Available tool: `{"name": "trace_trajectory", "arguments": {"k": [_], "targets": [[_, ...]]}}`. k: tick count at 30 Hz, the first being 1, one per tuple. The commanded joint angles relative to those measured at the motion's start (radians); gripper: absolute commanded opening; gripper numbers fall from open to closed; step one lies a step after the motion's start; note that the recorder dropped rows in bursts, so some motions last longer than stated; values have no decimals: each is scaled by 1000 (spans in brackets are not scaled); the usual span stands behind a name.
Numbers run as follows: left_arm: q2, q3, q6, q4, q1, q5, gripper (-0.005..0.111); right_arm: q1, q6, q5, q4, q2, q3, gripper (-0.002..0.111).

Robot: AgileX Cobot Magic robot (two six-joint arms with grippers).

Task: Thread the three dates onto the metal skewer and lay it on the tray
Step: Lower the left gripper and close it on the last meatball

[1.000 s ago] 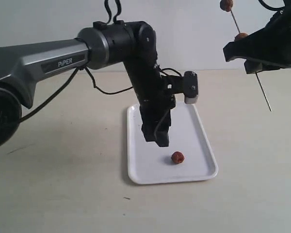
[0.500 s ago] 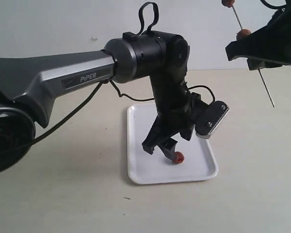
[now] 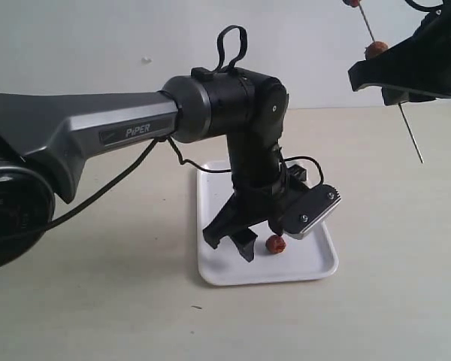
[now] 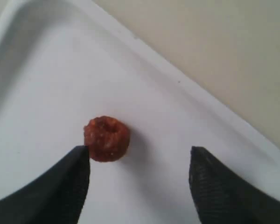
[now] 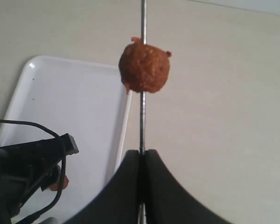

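**On the white tray: last date off-centre between spread fingers**

On the flat white rectangular tray (image 3: 316,265), near one rounded corner, one small wrinkled reddish-brown loose date (image 4: 106,139) lay alone. The left fingers (image 4: 60,186) stood wide apart and low over the tray, holding nothing. The loose date was not centred in the gap. It lay at the tip of one finger, touching or nearly touching it, and well clear of the other finger (image 4: 214,186). It was roundish, with no marked long axis, and a dimpled end faced the wrist camera.

The left arm was by far the nearer. The right fingers (image 5: 123,196) were clamped on the thin grey metal skewer (image 5: 142,116). They held it tilted, high above the tabletop (image 3: 98,301) and well apart from the tray, with two threaded dates (image 3: 373,51) on its upper part.

Judgement: the left fingers needed a sideways shift toward the loose date before closing. Otherwise the near finger was likely to nudge it away.
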Motion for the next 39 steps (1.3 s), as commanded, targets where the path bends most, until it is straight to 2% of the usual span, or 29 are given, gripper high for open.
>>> {"name": "trace_trajectory", "arguments": {"k": [1, 17, 18, 23, 25, 39], "targets": [[-8, 3, 5, -68, -2, -58, 61, -4, 7, -15, -9, -8, -5, 0], [51, 3, 50, -75, -2, -123, 60, -4, 7, -15, -9, -8, -5, 0], [55, 3, 50, -73, -2, -125, 59, -4, 7, -15, -9, -8, -5, 0], [57, 3, 50, -71, -2, -112, 33, -4, 7, -24, -9, -8, -5, 0], [57, 3, 50, -71, -2, -109, 29, -4, 7, -24, -9, -8, -5, 0], [49, 3, 44, -71, -2, -81, 29, -4, 7, -24, -9, -8, -5, 0]]}}
